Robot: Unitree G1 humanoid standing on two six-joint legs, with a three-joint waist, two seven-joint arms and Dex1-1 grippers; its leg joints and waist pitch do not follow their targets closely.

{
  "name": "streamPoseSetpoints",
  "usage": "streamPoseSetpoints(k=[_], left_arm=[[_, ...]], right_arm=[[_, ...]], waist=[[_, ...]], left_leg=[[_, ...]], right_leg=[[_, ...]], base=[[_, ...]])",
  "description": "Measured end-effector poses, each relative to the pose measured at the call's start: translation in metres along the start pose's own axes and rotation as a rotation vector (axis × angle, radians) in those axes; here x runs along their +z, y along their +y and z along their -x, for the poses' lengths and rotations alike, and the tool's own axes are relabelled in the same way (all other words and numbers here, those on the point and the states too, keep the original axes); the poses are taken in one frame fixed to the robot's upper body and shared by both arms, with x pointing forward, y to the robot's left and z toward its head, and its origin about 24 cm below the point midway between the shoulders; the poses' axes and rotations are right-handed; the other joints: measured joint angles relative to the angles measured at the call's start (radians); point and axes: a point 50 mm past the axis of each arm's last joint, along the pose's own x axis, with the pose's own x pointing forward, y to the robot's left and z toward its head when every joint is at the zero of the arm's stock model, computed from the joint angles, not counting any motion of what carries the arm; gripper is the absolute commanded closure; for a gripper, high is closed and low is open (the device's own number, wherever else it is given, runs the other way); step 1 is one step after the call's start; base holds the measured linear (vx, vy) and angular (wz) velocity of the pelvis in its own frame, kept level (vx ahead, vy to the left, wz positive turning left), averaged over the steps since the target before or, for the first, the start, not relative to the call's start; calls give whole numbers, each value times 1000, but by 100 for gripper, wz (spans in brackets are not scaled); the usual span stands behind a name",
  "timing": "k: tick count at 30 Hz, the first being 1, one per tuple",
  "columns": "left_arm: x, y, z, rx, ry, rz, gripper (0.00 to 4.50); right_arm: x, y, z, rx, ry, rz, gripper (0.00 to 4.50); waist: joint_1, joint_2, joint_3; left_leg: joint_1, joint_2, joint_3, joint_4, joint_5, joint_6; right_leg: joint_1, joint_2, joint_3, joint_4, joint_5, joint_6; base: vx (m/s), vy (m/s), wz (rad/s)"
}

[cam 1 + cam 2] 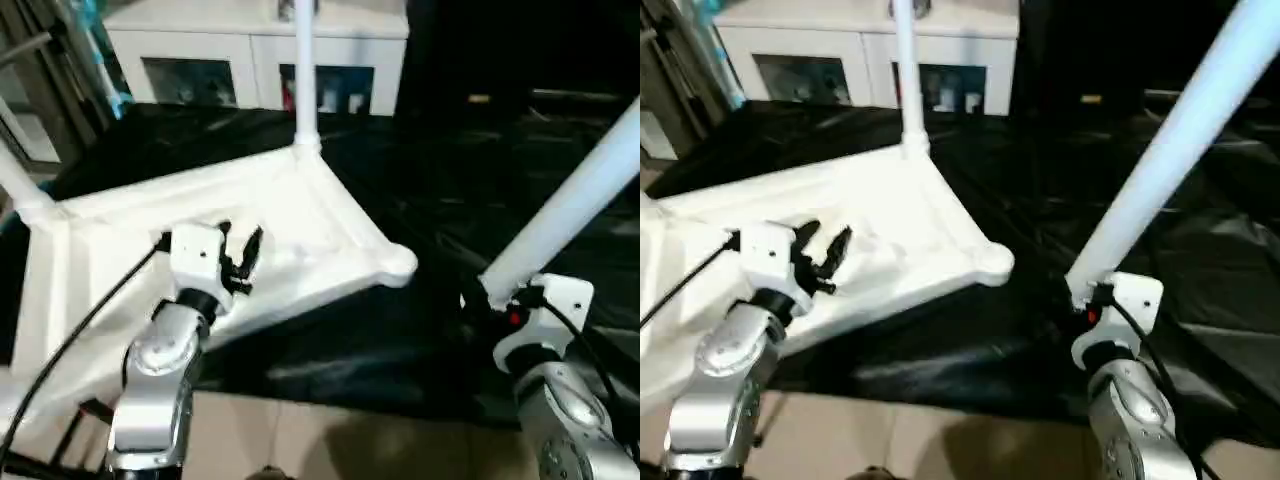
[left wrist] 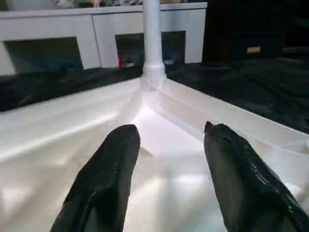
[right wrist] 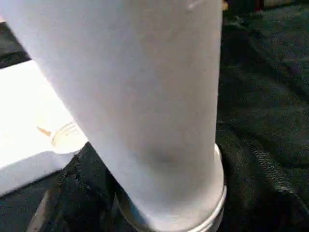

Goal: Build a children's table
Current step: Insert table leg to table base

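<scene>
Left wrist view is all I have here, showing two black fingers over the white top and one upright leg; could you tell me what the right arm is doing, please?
Observer: The right gripper holds a loose white leg by its thick end, slanting up and away to the robot's right.
Operator: Is that leg near a socket yet?
Observer: No. The empty corner socket nearest it lies to its left, with black sheeting between them.
Operator: How many legs are already fitted?
Observer: Two show: the far upright leg and another leg at the left corner.
Operator: And my gripper?
Observer: The left gripper hangs open above the table top, holding nothing.
</scene>
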Motion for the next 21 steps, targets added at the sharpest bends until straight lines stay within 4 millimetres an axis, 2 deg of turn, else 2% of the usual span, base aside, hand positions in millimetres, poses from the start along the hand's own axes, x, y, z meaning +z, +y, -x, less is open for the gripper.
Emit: streamPoseSetpoints(k=[1, 2, 3, 4, 5, 7, 10, 11, 13, 16, 21], left_arm=[[-4, -3, 1, 9, 17, 30, 200], [-6, -7, 2, 4, 22, 47, 200], [-8, -7, 3, 8, 27, 60, 200], [-10, -7, 5, 11, 34, 66, 200], [-11, -6, 6, 9, 36, 67, 200], [-14, -5, 9, -11, 50, 57, 200], [-19, -8, 13, -67, 75, 19, 200], [-20, -10, 13, -84, 76, 4, 200], [-20, -13, 13, -106, 73, -13, 200], [-23, -14, 12, -108, 81, -12, 200], [-26, -12, 13, -94, 70, 6, 200]], right_arm=[[-1, -2, -1, 5, 10, 13, 187], [-2, -5, -1, 1, 15, 21, 187], [-3, -6, -2, 14, 20, 28, 187], [-3, -5, -2, 29, 23, 31, 187], [-4, -6, -3, 44, 25, 35, 187], [-8, -5, -4, 77, 40, 36, 187], [-12, -4, -7, 90, 45, 23, 187], [-13, -4, -7, 88, 49, 19, 187], [-17, -4, -9, 74, 54, 0, 187], [-22, -3, -10, 62, 48, -6, 187], [-30, -5, -10, 13, 38, -5, 187]], waist=[[21, -7, 5], [34, -11, 7], [44, -12, 9], [52, -13, 10], [55, -14, 11], [49, -20, 16], [45, -27, 21], [45, -28, 21], [40, -29, 22], [36, -34, 25], [30, -38, 27]], left_leg=[[5, 6, -1, -3, -1, 3], [9, 13, -1, -7, 0, 0], [18, 18, -1, -13, 3, -13], [23, 27, -1, -20, 14, -32], [28, 33, -2, -22, 17, -50], [41, 37, -2, -37, 16, -52], [41, 41, -2, -51, 16, -52], [41, 41, -2, -54, 16, -52], [42, 40, 1, -54, 16, -52], [42, 32, 8, -54, 16, -52], [48, 32, 16, -54, 16, -52]], right_leg=[[-3, -2, -14, -2, 7, -6], [-4, -3, -22, -2, 10, -6], [-4, -3, -26, -2, 12, -8], [-2, -4, -37, -2, 12, -8], [-1, -4, -45, -4, 12, -8], [4, -3, -52, -21, 12, -8], [10, -3, -63, -50, 12, -9], [16, -3, -63, -57, 13, -10], [18, -4, -61, -66, 20, -18], [17, -17, -61, -72, 34, -15], [16, -18, -55, -75, 33, -15]], base=[[-136, -173, -13], [-137, -131, -21], [-115, -84, -23], [-115, -84, -23], [-98, -34, -19], [-105, -6, -11], [-62, 33, -12], [-23, 63, -12], [-18, 66, -10], [-28, 58, -8], [0, 0, 0]])
